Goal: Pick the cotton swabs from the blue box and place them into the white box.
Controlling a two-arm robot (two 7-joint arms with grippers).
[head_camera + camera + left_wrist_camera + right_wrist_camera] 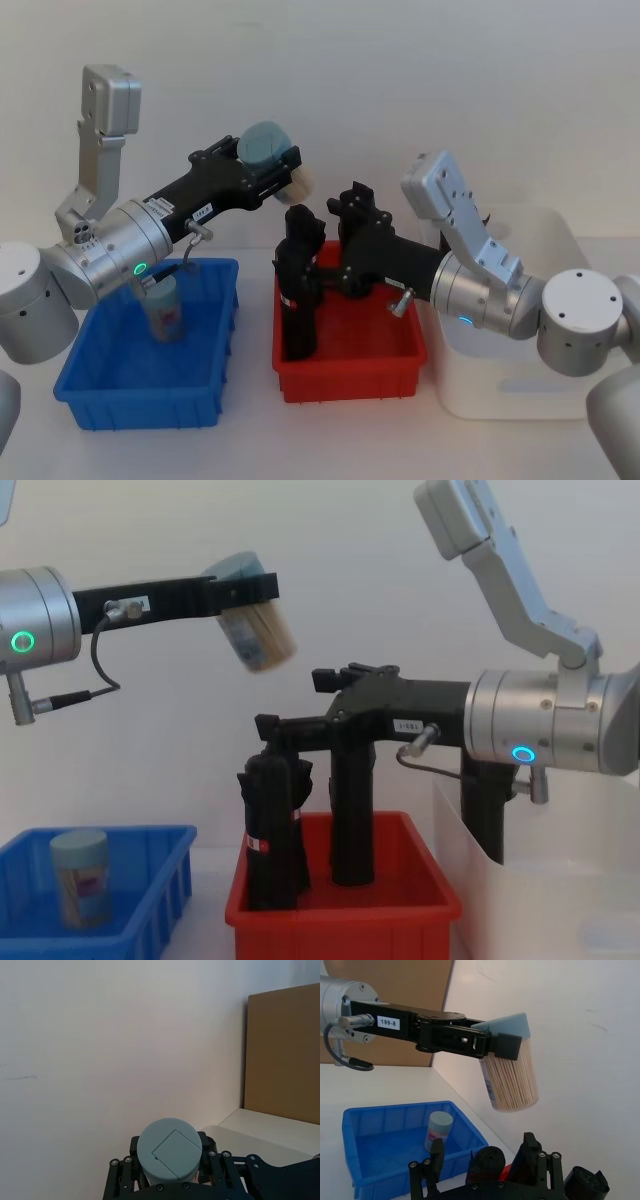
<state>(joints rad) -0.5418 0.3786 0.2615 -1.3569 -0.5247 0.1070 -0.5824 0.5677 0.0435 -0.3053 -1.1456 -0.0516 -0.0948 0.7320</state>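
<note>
Pale-lidded, one cotton swab tub is clamped in your left end effector, high between the blue box and the red bin. A second tub stands in the blue box. Your right end effector hangs over the red bin, fully open, and its arm partly hides the white box.

My left arm and right arm are brushed-silver cylinder joints with big pale-grey round shoulder caps, and each has a boxy light-grey link with small screw holes. There's a green light ring on the left one and a blue light ring on the right. My wrists and jaws are matte black, angular, bolted with small silver screws; a thin black cable loops off the left wrist, where a white label reads 199-8.
</note>
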